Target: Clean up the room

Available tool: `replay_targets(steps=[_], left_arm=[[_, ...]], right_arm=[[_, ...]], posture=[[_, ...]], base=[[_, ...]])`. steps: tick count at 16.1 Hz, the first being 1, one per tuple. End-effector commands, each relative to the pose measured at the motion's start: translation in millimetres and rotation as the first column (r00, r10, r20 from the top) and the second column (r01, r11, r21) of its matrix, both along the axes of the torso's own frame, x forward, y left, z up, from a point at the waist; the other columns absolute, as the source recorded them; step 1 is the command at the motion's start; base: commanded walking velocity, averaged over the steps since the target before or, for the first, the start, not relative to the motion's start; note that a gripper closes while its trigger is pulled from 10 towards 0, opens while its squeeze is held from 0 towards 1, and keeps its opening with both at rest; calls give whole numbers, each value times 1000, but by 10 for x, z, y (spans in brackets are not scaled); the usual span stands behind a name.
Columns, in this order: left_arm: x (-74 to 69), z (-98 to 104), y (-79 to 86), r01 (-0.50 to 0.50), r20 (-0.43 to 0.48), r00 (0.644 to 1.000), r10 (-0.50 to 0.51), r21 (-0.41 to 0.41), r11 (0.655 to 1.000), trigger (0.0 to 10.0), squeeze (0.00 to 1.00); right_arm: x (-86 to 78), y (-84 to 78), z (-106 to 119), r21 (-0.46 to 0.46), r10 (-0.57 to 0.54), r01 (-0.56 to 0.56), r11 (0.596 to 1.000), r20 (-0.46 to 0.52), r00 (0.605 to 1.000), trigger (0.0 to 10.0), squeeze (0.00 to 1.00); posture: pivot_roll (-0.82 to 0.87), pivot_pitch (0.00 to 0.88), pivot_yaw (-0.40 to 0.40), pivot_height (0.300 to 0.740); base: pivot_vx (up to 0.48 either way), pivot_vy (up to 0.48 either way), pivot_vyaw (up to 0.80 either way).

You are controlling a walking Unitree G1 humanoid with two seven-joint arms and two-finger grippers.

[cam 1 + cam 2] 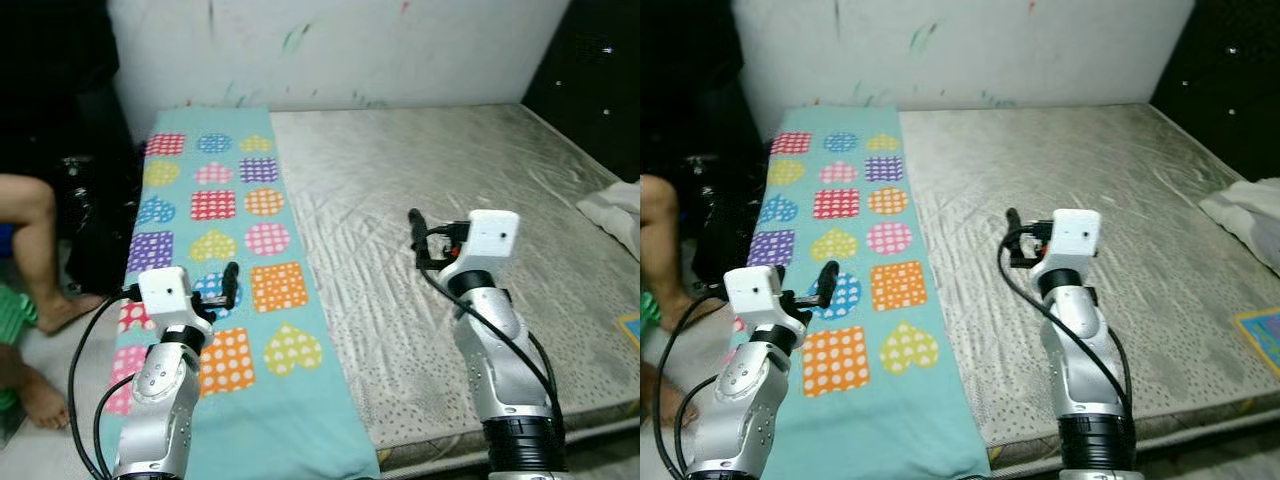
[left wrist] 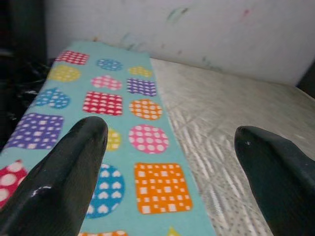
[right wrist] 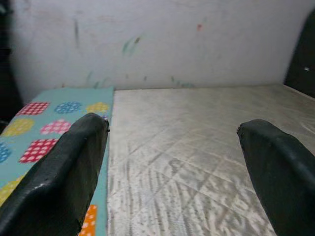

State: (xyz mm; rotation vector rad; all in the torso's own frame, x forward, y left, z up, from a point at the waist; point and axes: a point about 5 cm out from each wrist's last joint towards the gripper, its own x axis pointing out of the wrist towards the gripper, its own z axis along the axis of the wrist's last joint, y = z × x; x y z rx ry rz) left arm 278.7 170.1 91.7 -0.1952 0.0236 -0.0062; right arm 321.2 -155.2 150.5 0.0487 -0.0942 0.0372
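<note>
Left end effector: fingers spread wide, holding nothing, raised over the near end of the mat, around 8 to 9 o'clock in the head view. Fingers point toward the wall at 12.

Right end effector: also spread wide, holding nothing, raised over the bare mattress at about 3 o'clock, pointing the same way.

Mat: teal, printed with dotted squares, circles and hearts. It lies flat along the mattress's left edge, running from the wall at 12 down to the near edge at 6, and drapes a bit over the front.

Mattress: grey, quilted, bare over the rest of its top.

White cloth at 3 o'clock on the mattress's right edge.

Person's bare legs at 9 o'clock, on the floor beside the bed.

Wall has paint scribbles.
</note>
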Motion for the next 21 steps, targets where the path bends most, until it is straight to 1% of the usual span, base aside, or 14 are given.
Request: replay_targets(steps=[1, 10, 13, 14, 15, 18, 21], left_arm=[[-9, -17, -11, -4, -13, 1000, 4, 7, 1000, 10000, 0], [-24, -18, -42, 3, -14, 1000, -2, 17, 1000, 10000, 0], [-42, -42, -13, -6, -22, 1000, 7, 35, 999, 10000, 0], [-71, -75, 47, -23, -34, 999, 24, 40, 999, 10000, 0], [-81, -80, 77, -31, -38, 999, 32, 39, 999, 10000, 0], [-63, -75, 98, -31, -35, 999, 32, 48, 998, 10000, 0], [-11, -48, 67, -1, -27, 1000, 3, 56, 998, 10000, 0]], right_arm=[[-1, -10, -24, -5, -10, 10, 1000, -16, 1000, 10000, 0], [0, 11, -25, -23, 6, -6, 1000, -14, 1000, 10000, 0], [-15, 8, -123, -51, 23, -25, 998, -53, 998, 10000, 0], [-47, 11, -217, -76, 39, -46, 996, -91, 995, 10000, 0], [-73, -12, -271, -90, 40, -50, 995, -109, 993, 10000, 0], [-93, -51, -345, -97, 35, -47, 994, -124, 992, 10000, 0], [-93, -30, -369, -91, 28, -39, 995, -123, 992, 10000, 0]], posture=[[-77, 0, -23, 740], [-73, 0, -29, 740], [-73, 0, -29, 740], [-71, 0, -27, 740], [-68, 0, -27, 740], [-66, 0, -20, 740], [-75, 0, 4, 740]], base=[[0, 0, 0], [0, 0, 0], [0, 0, 0], [0, 0, 0], [0, 0, 0], [0, 0, 0], [0, 0, 0]])
